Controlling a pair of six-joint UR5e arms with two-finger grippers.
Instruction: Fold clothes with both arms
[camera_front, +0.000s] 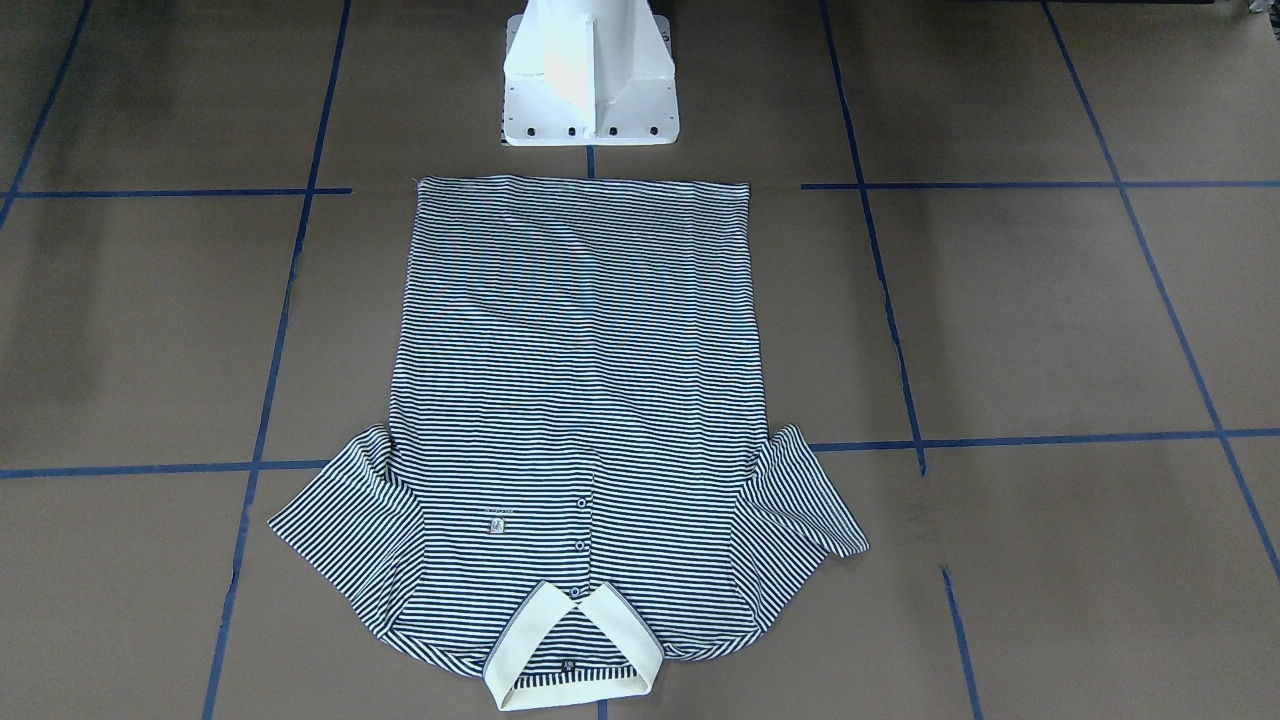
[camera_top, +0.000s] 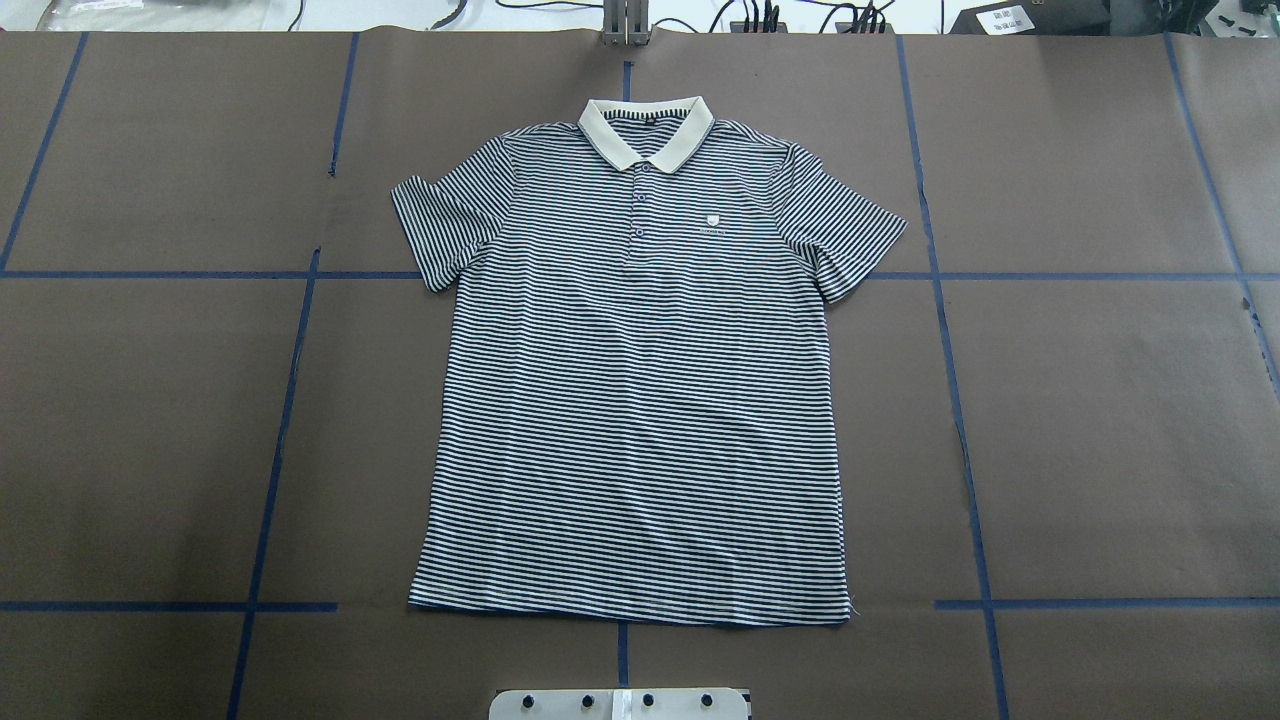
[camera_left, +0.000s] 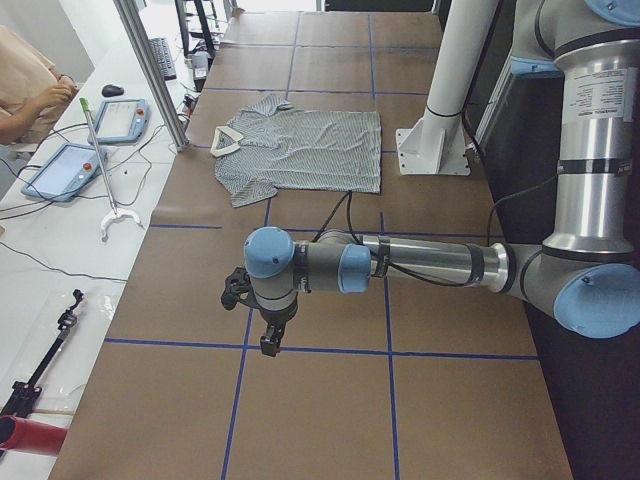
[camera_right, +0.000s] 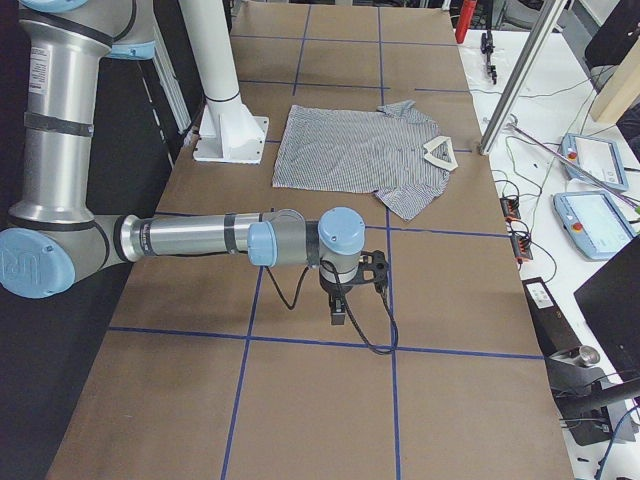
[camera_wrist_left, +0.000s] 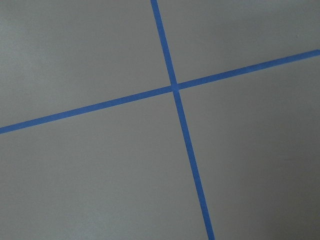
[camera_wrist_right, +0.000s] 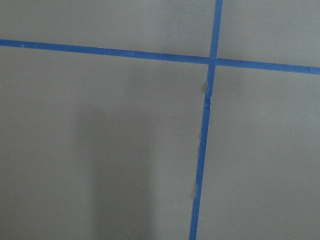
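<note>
Polo shirt (camera_top: 640, 400) lies flat, face-up mid-table (camera_top: 1100, 450), looks light and limp, best pinched at shoulder and hem corners; left pincer (camera_left: 268, 343) and right pincer (camera_right: 341, 313) hover well clear, whether spread or pressed together I cannot tell.

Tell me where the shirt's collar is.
In the overhead view the cream collar sits top centre, at the far end of the striped shirt, whose hem lies nearest the white pedestal base.

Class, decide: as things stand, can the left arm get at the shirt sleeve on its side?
Probably yes. The left claw hangs over bare table, apart from the shirt, and nothing lies between it and that sleeve.
</note>
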